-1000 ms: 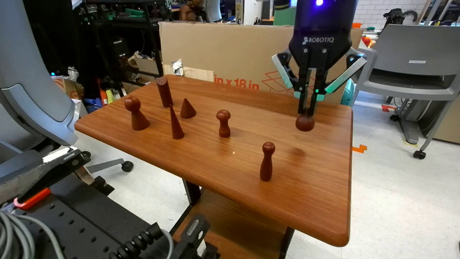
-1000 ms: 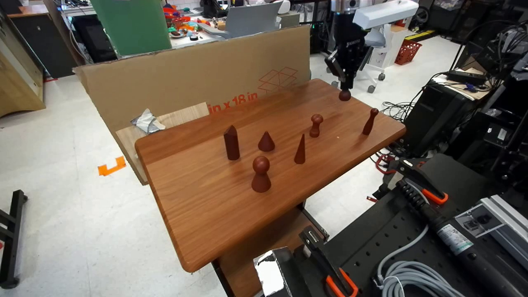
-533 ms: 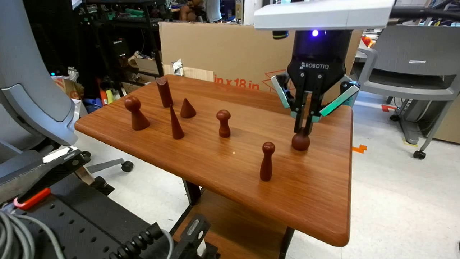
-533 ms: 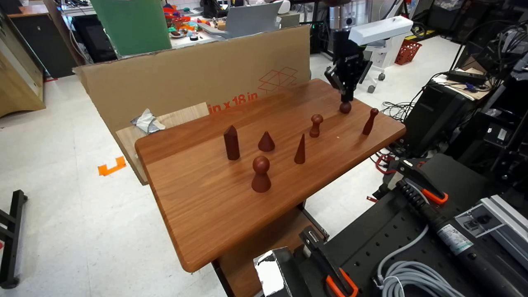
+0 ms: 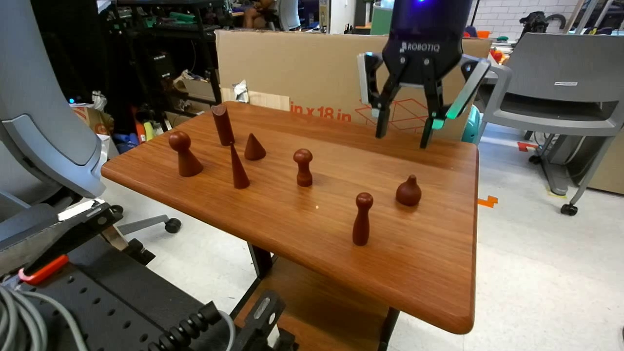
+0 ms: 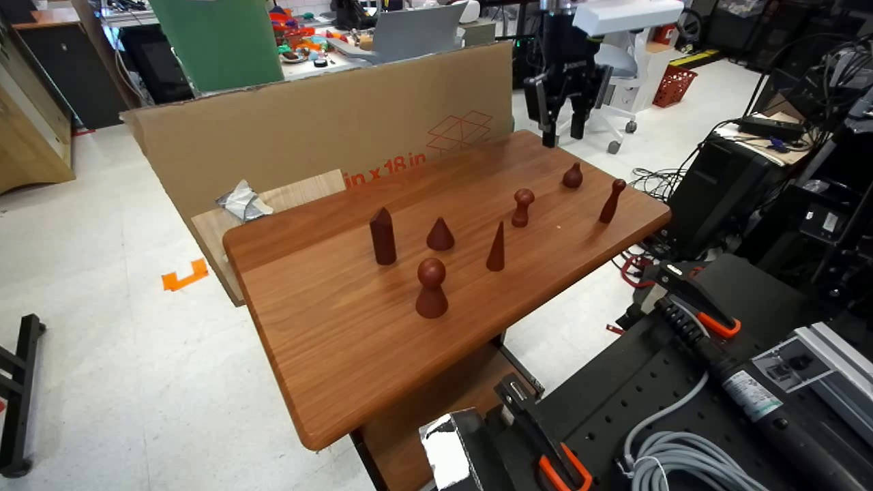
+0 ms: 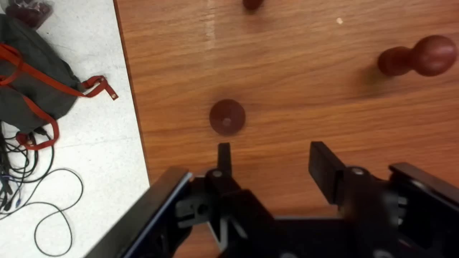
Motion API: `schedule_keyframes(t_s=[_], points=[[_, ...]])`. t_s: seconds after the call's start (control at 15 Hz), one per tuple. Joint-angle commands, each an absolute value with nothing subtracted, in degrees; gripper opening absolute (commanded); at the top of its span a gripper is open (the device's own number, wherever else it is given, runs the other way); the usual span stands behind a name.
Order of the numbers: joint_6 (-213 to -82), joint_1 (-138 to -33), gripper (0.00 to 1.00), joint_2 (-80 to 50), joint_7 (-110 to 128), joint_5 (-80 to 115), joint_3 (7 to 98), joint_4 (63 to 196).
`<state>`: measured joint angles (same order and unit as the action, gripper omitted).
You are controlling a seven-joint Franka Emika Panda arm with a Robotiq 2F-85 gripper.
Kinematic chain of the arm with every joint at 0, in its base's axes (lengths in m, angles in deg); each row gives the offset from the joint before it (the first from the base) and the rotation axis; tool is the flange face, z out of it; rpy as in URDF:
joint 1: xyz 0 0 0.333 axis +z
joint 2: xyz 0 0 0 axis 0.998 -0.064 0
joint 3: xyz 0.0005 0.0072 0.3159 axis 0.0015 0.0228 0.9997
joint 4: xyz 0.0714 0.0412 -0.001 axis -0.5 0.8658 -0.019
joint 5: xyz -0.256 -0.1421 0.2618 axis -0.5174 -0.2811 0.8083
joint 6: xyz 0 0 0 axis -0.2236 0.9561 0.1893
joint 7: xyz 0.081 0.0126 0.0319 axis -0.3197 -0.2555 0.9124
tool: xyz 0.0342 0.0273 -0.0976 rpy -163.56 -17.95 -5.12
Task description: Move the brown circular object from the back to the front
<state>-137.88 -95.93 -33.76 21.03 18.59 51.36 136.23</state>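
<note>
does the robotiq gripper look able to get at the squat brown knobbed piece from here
Probably yes: the Robotiq gripper hangs open and the squat brown knobbed piece stands upright, with nothing seen between them; the pin-shaped peg nearby stands apart.

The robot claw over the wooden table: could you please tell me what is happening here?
The robot's claw has just set down a small round brown piece. The claw now hangs open above the table, holding nothing. The piece stands upright on the table, near a slim ball-topped peg but not touching it. The move is probably finished.
</note>
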Motion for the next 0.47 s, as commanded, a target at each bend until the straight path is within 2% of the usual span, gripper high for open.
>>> schedule_keyframes(t_s=[0.0,0.07,0.13,0.2,0.27,0.33,0.4], points=[[-140.79,-94.22,0.91,-20.80,22.79,17.61,52.70,147.09],[-140.35,-93.26,0.98,-18.72,22.40,16.62,52.69,148.03],[-138.83,-92.51,1.00,-16.89,22.56,15.71,52.89,148.45],[-138.30,-93.53,1.00,-22.65,21.80,17.27,52.57,143.23],[-138.07,-92.98,0.94,-20.87,21.64,17.19,52.67,144.19],[-138.01,-92.80,1.00,-20.40,21.59,17.19,52.69,144.35],[-138.03,-92.90,1.00,-20.75,21.59,17.19,52.63,144.31]])
